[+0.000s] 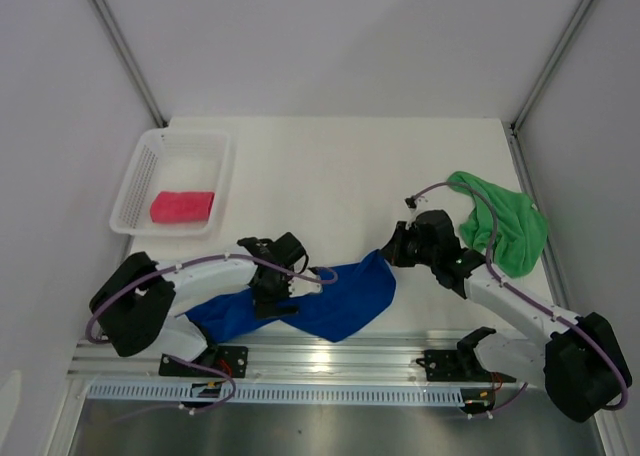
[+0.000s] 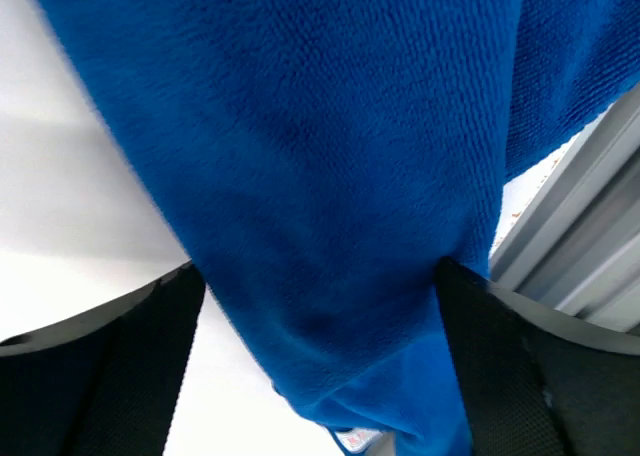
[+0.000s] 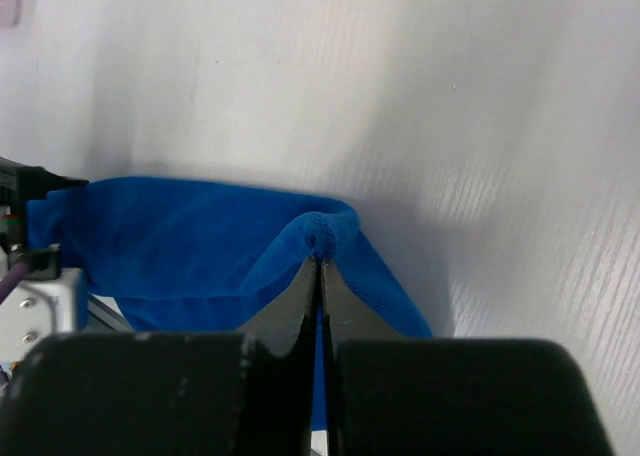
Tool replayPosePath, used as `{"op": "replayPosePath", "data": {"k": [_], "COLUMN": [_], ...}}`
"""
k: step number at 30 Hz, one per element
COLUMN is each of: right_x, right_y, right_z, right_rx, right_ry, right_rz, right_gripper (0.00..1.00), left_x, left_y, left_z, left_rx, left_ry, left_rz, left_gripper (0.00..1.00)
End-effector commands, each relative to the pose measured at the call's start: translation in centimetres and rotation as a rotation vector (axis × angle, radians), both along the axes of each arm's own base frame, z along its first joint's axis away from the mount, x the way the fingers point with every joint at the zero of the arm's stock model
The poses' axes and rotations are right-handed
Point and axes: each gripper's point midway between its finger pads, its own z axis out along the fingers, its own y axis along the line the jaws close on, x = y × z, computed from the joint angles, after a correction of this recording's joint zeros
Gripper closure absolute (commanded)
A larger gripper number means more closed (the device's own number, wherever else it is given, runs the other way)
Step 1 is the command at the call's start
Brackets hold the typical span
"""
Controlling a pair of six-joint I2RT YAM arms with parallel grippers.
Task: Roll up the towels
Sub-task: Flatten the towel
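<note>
Now my right gripper (image 3: 318,259) pinches a raised edge of the blue towel (image 3: 200,241), open table (image 3: 450,96) beyond its tips; my left gripper (image 2: 318,276), angled down, gapes wide with that towel bunched between its fingers.

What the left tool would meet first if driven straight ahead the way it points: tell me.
The blue towel. It lies between the open fingers of the left tool and fills the view ahead; the white table probably sits just behind it, though depth is unclear.
</note>
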Motion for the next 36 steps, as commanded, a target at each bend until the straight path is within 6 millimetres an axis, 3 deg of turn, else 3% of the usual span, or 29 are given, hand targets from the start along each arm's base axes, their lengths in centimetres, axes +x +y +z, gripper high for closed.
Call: {"op": "replayPosePath", "data": {"k": [1, 3, 4, 5, 6, 9, 10, 12, 14, 15, 16, 17, 19, 20, 21, 22, 23, 24, 25, 26, 27, 28, 29, 32, 33, 34, 36], "right_x": [0.4, 0.3, 0.2, -0.1, -0.1, -0.7, -0.9, -0.8, -0.8, -0.4, -0.1, 0.0, 0.6, 0.9, 1.1, 1.1, 1.3, 1.5, 1.4, 1.5, 1.6, 1.6, 1.5, 1.4, 1.4, 1.4, 1.3], "right_y": [0.7, 0.7, 0.7, 0.7, 0.8, 1.5, 2.0, 2.6, 3.5, 4.1, 4.4, 4.7, 5.1, 5.0, 5.1, 5.0, 5.0, 4.7, 4.5, 4.4, 4.2, 4.0, 3.9, 3.3, 3.2, 3.1, 2.7], "right_z": [1.1, 1.0, 0.9, 0.4, 0.2, -0.8, -1.1, -1.2, -1.6, -1.0, -1.6, -1.7, -2.1, -2.1, -2.0, -2.3, -2.0, -2.0, -2.2, -1.8, -1.8, -1.7, -1.6, -1.6, -1.3, -1.2, -1.1], "right_rx": [0.071, 0.073, 0.078, 0.077, 0.082, 0.102, 0.110, 0.146, 0.172, 0.196, 0.196, 0.206, 0.229, 0.231, 0.246, 0.246, 0.258, 0.256, 0.257, 0.264, 0.261, 0.255, 0.250, 0.238, 0.246, 0.248, 0.248], "right_ry": [-0.038, -0.038, -0.031, -0.020, -0.017, -0.001, 0.005, 0.007, 0.029, 0.009, 0.024, 0.029, 0.044, 0.044, 0.044, 0.047, 0.035, 0.030, 0.031, 0.018, 0.012, 0.005, 0.001, -0.005, -0.012, -0.015, -0.019], "right_rz": [-0.003, -0.006, -0.010, -0.009, -0.008, 0.006, 0.017, 0.010, 0.011, 0.013, 0.003, -0.001, -0.023, -0.040, -0.058, -0.068, -0.077, -0.093, -0.107, -0.112, -0.123, -0.124, -0.124, -0.130, -0.132, -0.136, -0.141], "right_gripper": [1.00, 1.00, 1.00, 1.00, 1.00, 1.00, 1.00, 1.00, 1.00, 1.00, 1.00, 1.00, 1.00, 1.00, 1.00, 1.00, 1.00, 1.00, 1.00, 1.00, 1.00, 1.00, 1.00, 1.00, 1.00, 1.00, 1.00], "left_x": [2.9, 3.3, 3.6, 4.7, 5.6, 10.3, 13.5, 16.7, 21.4, 22.8, 24.5, 25.7, 26.8, 26.7, 25.9, 25.1, 23.8, 21.7, 20.3, 18.3, 16.0, 14.0, 12.0, 7.7, 7.1, 6.2, 5.9], "left_y": [0.3, 0.7, 0.9, 1.2, 1.3, 0.2, -1.8, -2.2, -4.9, -5.0, -5.7, -6.5, -7.0, -7.3, -7.2, -7.3, -8.3, -7.8, -7.9, -8.9, -8.4, -8.4, -9.1, -8.5, -8.4, -7.9, -8.3], "left_z": [-1.1, -1.5, -1.7, -1.4, -1.1, 1.2, 3.8, 5.4, 9.4, 8.6, 9.7, 10.5, 10.0, 10.1, 10.9, 11.4, 11.7, 11.4, 14.0, 14.3, 13.9, 15.0, 14.7, 10.9, 9.8, 7.0, 5.1], "left_rx": [0.088, 0.117, 0.134, 0.162, 0.172, 0.130, 0.055, 0.046, -0.049, -0.014, -0.022, -0.032, -0.007, -0.020, -0.040, -0.072, -0.154, -0.161, -0.238, -0.322, -0.333, -0.393, -0.439, -0.366, -0.336, -0.298, -0.253], "left_ry": [-0.101, -0.115, -0.129, -0.180, -0.219, -0.382, -0.483, -0.571, -0.731, -0.742, -0.781, -0.803, -0.810, -0.801, -0.764, -0.738, -0.675, -0.598, -0.598, -0.520, -0.448, -0.421, -0.357, -0.278, -0.276, -0.265, -0.293], "left_rz": [0.005, 0.009, 0.009, 0.012, 0.014, 0.075, 0.114, 0.152, 0.188, 0.172, 0.181, 0.180, 0.162, 0.157, 0.166, 0.167, 0.156, 0.140, 0.136, 0.099, 0.079, 0.052, 0.004, -0.111, -0.138, -0.160, -0.198], "left_gripper": [0.04, 0.39, 0.72, 0.92, 0.99, 0.99, 0.99, 0.99, 0.91, 0.77, 0.51, 0.39, 0.14, 0.12, 0.10, 0.01, 0.00, 0.01, 0.01, 0.00, 0.01, 0.05, 0.09, 0.13, 0.12, 0.09, 0.06]}}
